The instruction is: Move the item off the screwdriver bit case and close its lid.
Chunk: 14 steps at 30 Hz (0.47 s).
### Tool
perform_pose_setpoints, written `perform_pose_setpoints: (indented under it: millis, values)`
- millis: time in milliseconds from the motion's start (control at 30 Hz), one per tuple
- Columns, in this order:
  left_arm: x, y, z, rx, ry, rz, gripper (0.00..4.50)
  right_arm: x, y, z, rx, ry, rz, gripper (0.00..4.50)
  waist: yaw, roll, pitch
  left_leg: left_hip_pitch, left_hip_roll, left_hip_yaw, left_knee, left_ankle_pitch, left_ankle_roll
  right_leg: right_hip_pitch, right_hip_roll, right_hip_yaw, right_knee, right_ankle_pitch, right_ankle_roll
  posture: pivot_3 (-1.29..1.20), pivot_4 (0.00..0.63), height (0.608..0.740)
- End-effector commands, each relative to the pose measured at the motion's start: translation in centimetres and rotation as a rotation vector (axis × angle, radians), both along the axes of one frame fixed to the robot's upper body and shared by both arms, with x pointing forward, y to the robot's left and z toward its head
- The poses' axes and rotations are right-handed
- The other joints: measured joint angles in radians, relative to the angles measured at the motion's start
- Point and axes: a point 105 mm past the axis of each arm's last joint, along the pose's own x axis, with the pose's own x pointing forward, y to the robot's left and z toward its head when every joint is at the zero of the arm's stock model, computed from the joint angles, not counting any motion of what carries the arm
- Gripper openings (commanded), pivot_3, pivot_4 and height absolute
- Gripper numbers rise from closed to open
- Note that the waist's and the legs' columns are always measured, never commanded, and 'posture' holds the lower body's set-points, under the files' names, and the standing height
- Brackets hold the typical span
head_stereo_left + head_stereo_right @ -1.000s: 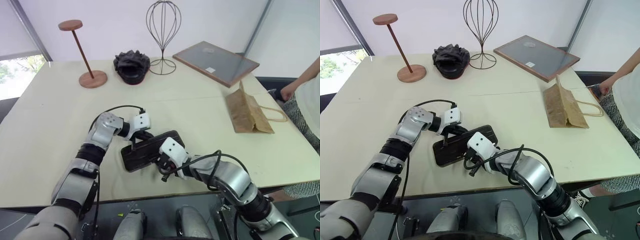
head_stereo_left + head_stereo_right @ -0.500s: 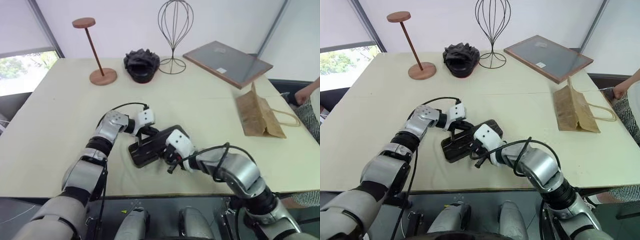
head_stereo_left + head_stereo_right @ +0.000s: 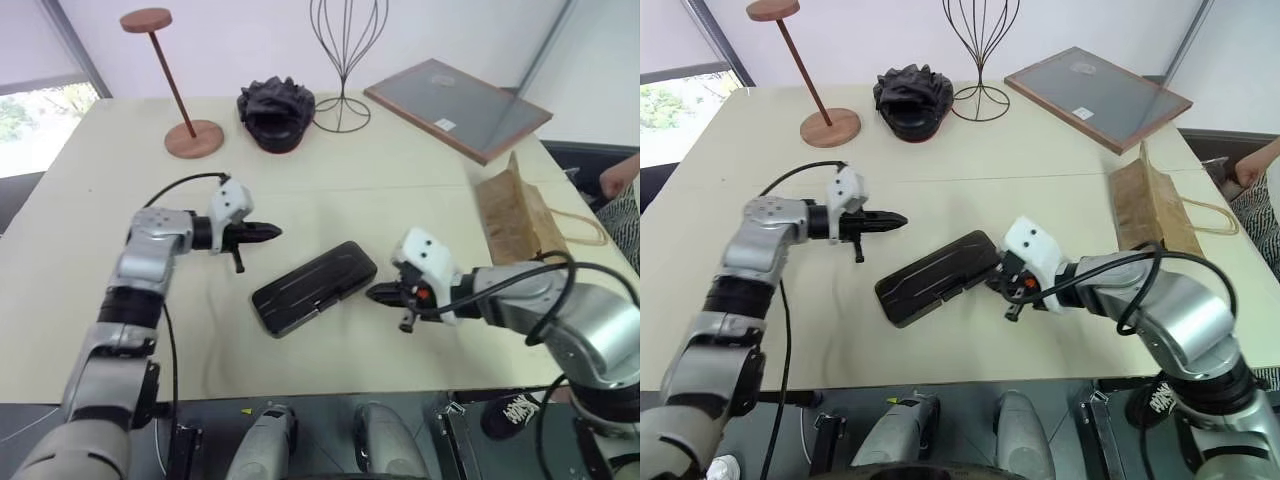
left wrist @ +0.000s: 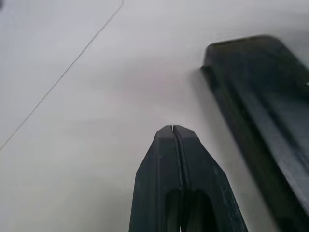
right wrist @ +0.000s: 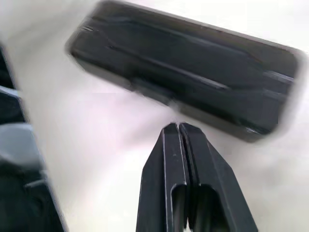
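Nearest me, the screwdriver bit case (image 3: 314, 288) lies flat on the table (image 3: 80, 250) with its lid (image 3: 940, 272) down, ridged side up. My right gripper (image 3: 378, 294) hangs just beside the case's right end, fingers pressed together around nothing. My left gripper (image 3: 270, 233) hangs near the case's far left side, apart from it, pinched together and empty too. Farther off to the right, the paper bag (image 3: 512, 214) rests on the table, well apart from the case, twine handles toward the edge where a person's hand (image 3: 618, 180) shows. My worry: the latch may not have caught, and a careless arm sweep could nudge the case or pop the lid.
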Motion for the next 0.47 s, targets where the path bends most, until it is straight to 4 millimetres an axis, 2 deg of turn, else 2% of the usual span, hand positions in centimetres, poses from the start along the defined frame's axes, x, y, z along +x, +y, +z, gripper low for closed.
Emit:
perform_pose_setpoints:
  millis: [33, 133, 300, 467]
  values:
    - [-3.0, 0.5, 2.9, -0.058, -0.017, 0.016, 0.00, 0.3, -0.8, 1.9, 0.004, -0.087, 0.035, 0.03, 0.001, 0.000, 0.001, 0.000, 0.000, 0.000, 0.000, 0.000, 0.000, 0.000, 0.000, 0.000, 0.000, 0.000, 0.000, 0.00, 0.150, 0.734]
    - [-6.4, 1.4, 2.9, -0.076, 0.054, 0.035, 0.00, 0.5, -1.9, 2.6, -0.015, -0.117, 0.033, 0.03, 0.002, 0.001, 0.004, 0.000, 0.000, 0.001, 0.000, 0.000, 0.000, 0.000, 0.000, 0.000, 0.000, 0.000, 0.000, 0.00, 0.150, 0.734]
    - [-11.0, 1.3, 2.5, -0.114, 0.162, 0.042, 0.00, 0.8, -3.1, 3.1, -0.033, -0.147, 0.031, 0.03, 0.005, 0.000, 0.009, 0.000, 0.001, 0.002, 0.000, 0.000, 0.000, 0.000, 0.000, 0.000, 0.000, 0.000, 0.000, 0.00, 0.150, 0.734]
    - [-12.4, 0.7, 2.0, -0.155, 0.196, 0.083, 0.00, 1.6, -4.0, 3.3, -0.046, -0.170, 0.019, 0.03, 0.009, 0.000, 0.009, -0.001, 0.001, 0.003, 0.001, 0.000, 0.000, 0.000, -0.001, 0.000, -0.001, 0.000, -0.001, 0.00, 0.150, 0.734]
